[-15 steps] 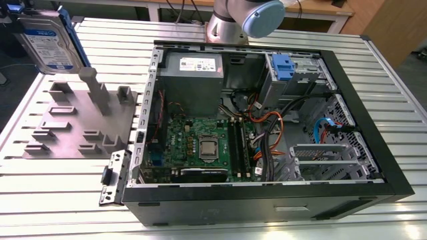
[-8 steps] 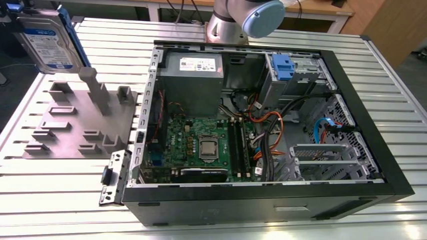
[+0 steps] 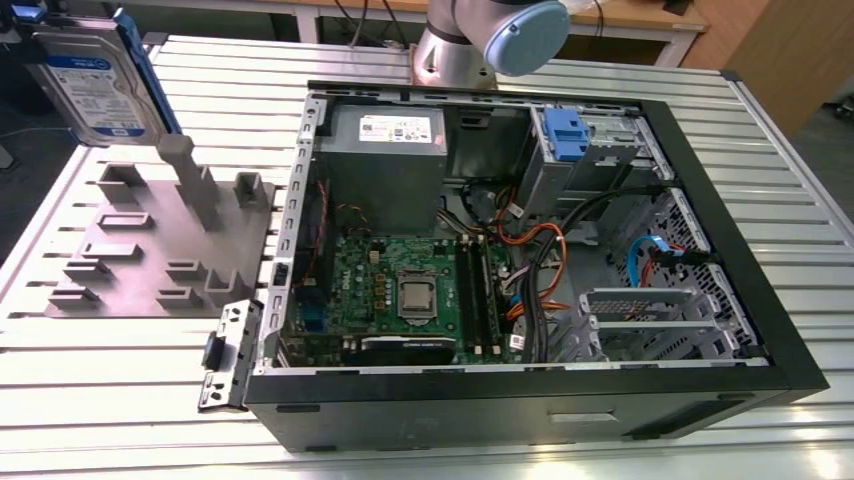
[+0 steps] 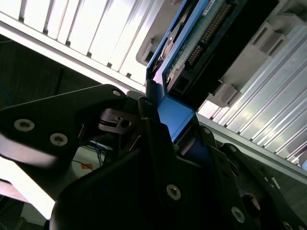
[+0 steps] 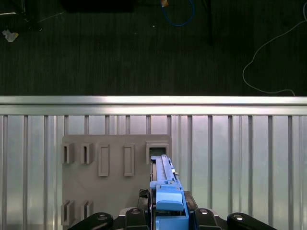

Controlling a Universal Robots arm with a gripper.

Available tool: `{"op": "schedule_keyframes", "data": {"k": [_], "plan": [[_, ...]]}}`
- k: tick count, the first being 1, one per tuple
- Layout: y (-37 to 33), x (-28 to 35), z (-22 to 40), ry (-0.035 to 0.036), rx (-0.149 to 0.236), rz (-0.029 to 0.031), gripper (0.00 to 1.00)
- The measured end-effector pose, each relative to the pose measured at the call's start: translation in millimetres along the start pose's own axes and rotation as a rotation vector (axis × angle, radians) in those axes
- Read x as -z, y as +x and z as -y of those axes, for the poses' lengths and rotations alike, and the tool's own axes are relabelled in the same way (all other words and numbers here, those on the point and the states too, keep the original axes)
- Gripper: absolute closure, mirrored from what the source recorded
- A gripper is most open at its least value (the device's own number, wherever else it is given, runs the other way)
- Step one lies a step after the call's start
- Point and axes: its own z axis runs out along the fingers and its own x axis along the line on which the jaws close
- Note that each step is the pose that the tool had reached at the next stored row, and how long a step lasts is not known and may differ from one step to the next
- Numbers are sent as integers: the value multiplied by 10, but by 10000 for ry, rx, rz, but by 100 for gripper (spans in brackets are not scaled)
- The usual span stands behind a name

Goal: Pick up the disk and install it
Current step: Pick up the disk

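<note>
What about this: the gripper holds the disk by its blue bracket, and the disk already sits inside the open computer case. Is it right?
No. The gripper holds the disk by its blue bracket, but the disk is outside the open computer case, above the grey fixture plate; the exterior view shows it.

You'll see a silver-grey arm tube [image 3: 450, 58] capped by a pale blue round joint cover [image 3: 526, 36] in the exterior view, and in the second wrist view a matt black gripper [image 4: 175, 120] built of flat angular links [image 4: 72, 115] studded with small silver screw heads [image 4: 173, 192].
</note>
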Motion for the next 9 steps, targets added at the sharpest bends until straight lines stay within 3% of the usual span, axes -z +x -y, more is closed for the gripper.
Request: {"op": "schedule_keyframes", "data": {"k": [9], "plan": [[0,19,0,1,0,0,63]]}}
